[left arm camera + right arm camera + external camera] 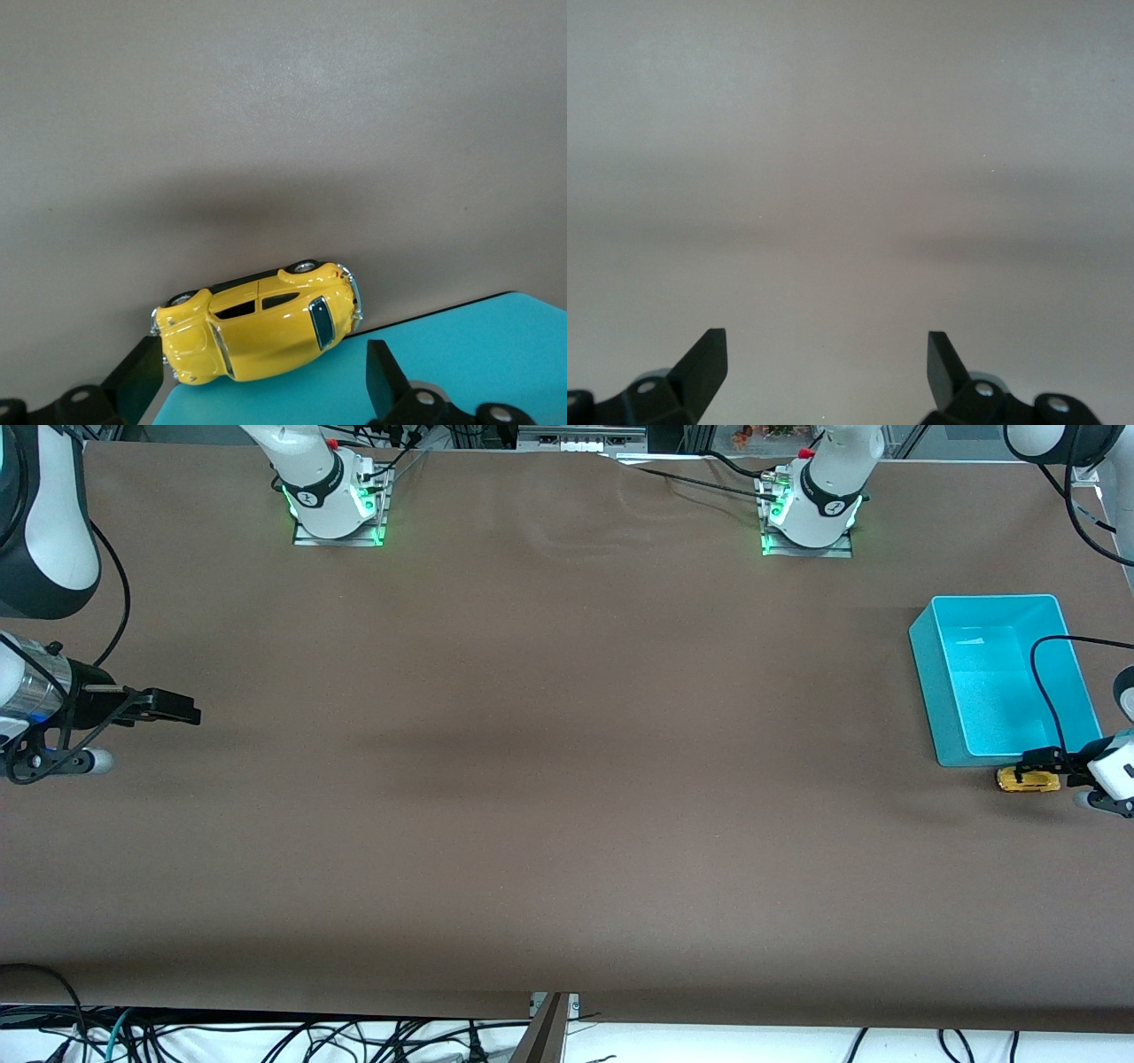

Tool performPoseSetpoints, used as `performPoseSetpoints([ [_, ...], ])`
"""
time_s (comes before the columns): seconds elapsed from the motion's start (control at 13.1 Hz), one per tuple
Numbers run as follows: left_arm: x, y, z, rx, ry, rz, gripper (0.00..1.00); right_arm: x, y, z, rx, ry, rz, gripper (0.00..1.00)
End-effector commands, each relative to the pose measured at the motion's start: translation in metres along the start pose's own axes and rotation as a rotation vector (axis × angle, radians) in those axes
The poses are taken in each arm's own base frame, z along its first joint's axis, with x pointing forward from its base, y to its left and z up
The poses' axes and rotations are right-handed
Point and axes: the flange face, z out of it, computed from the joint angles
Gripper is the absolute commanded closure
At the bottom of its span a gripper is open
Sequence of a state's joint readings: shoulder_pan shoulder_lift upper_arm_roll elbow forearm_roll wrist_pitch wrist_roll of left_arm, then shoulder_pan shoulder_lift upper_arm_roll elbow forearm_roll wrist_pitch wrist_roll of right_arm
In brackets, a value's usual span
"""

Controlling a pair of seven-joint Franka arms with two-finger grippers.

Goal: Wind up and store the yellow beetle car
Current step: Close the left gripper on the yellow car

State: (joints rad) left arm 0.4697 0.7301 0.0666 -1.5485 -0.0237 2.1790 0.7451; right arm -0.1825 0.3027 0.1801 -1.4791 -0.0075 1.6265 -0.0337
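The left hand (1038, 769) is hanging low over the yellow beetle car (1028, 780), fingers spread wide and gripping nothing, at the left arm's end of the tabletop (549, 797). The car is sitting on the tabletop just beside the teal bin (1006, 677), at the wall nearest the front camera; in the left wrist view the car (261, 329) is lying between the two fingertips (142, 370), not squared to them, with the bin's edge (478, 345) close against it. The right hand (168, 707) is waiting, fingers apart and empty, over the bare tabletop at the right arm's end.

The risk from here looks plain: one finger seems to be coming down near the bin wall and may strike or ride up on it. Closing on the angled, glossy, rounded body may also twist the car or squeeze it out, rolling it away on its wheels.
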Motion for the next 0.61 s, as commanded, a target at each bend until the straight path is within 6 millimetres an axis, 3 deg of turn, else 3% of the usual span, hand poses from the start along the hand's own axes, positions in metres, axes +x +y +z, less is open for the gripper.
performPoseSetpoints([
  [0.0, -0.006, -0.004, 0.021, -0.017, -0.019, -0.034, 0.01, -0.007, 0.001, -0.008, -0.012, -0.003, 0.014, 0.00],
  [0.3, -0.023, -0.009, 0.021, -0.082, -0.117, -0.139, 0.01, -0.007, 0.001, -0.009, -0.012, -0.002, 0.014, 0.00],
  [0.53, -0.021, -0.007, 0.015, -0.093, -0.141, -0.222, 0.01, -0.007, 0.001, -0.009, -0.012, -0.002, 0.014, 0.00],
])
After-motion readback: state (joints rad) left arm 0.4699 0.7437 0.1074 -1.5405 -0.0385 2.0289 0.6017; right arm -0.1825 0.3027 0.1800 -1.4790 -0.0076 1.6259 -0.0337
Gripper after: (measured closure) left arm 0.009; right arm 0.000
